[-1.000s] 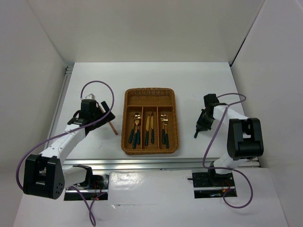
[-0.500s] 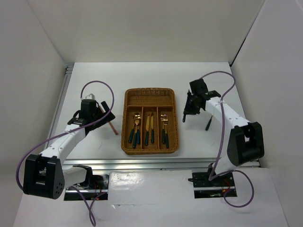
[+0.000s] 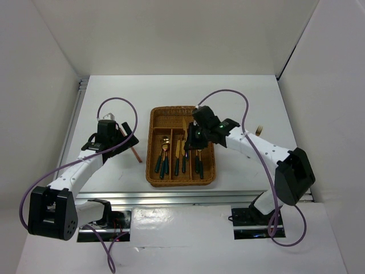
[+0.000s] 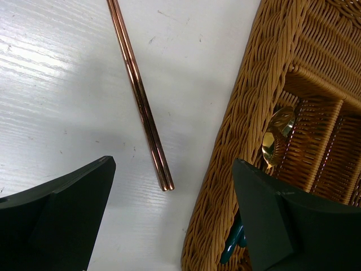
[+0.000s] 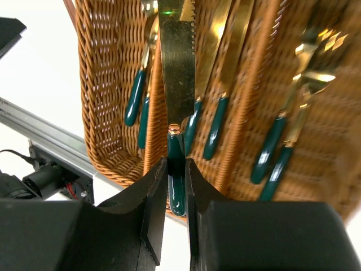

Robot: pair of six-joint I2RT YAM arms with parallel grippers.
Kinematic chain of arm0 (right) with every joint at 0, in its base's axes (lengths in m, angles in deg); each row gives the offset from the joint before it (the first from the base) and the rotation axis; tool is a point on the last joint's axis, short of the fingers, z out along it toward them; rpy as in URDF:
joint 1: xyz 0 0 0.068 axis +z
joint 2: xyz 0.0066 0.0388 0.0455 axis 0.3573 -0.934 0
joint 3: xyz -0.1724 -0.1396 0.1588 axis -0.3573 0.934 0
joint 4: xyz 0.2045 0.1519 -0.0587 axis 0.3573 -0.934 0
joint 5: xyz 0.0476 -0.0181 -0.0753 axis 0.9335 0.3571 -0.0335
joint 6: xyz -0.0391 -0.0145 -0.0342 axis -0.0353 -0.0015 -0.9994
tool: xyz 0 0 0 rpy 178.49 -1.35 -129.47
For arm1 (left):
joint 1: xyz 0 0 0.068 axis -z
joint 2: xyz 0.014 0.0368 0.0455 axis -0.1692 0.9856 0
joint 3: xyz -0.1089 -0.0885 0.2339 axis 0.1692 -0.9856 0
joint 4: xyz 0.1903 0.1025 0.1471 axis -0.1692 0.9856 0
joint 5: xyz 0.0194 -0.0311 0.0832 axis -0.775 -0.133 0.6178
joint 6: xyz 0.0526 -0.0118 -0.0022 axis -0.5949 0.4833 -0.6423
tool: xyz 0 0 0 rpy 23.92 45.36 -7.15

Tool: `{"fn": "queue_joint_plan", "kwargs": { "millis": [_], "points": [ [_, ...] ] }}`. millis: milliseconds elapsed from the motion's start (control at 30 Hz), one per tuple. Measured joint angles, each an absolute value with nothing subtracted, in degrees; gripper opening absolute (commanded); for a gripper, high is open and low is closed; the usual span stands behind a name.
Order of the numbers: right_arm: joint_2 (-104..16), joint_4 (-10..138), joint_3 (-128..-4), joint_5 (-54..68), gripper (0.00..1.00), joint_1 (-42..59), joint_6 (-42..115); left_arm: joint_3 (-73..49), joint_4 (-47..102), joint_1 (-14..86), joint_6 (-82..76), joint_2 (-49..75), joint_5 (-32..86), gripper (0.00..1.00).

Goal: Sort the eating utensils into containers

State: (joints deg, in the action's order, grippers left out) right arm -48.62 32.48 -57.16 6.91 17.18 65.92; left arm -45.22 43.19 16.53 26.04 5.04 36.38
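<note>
Your right pincer (image 5: 176,169) is clamped on the green handle of a knife (image 5: 176,62). It hangs over the wicker tray (image 3: 153,171), blade parallel to the long slots and just beside the two knives (image 5: 213,51) lying in the middle slot (image 3: 181,136). Your left pincer (image 4: 172,186) stands open above the chopsticks (image 4: 138,93), which lie on the tabletop (image 4: 56,84) close beside the tray's left wall.

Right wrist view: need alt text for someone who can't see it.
The right gripper clamps the dark green handle of a gold-bladed knife, with the blade pointing away over the wicker tray. Below it, the slots hold more green-handled cutlery: other knives in the middle and forks at the image's right.
</note>
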Motion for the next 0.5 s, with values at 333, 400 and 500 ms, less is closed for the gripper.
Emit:
{"fn": "queue_joint_plan", "kwargs": {
  "millis": [333,400,500],
  "points": [
    [-52.1,35.3,-51.9,5.6,0.02,22.5,74.8,-45.2,43.2,16.5,26.0,5.0,36.4,1.00],
    [-53.1,35.5,-51.6,5.4,0.04,22.6,75.7,-45.2,43.2,16.5,26.0,5.0,36.4,1.00],
    [-54.7,36.5,-51.6,4.9,0.08,22.7,76.5,-45.2,43.2,16.5,26.0,5.0,36.4,1.00]
  ]
}}
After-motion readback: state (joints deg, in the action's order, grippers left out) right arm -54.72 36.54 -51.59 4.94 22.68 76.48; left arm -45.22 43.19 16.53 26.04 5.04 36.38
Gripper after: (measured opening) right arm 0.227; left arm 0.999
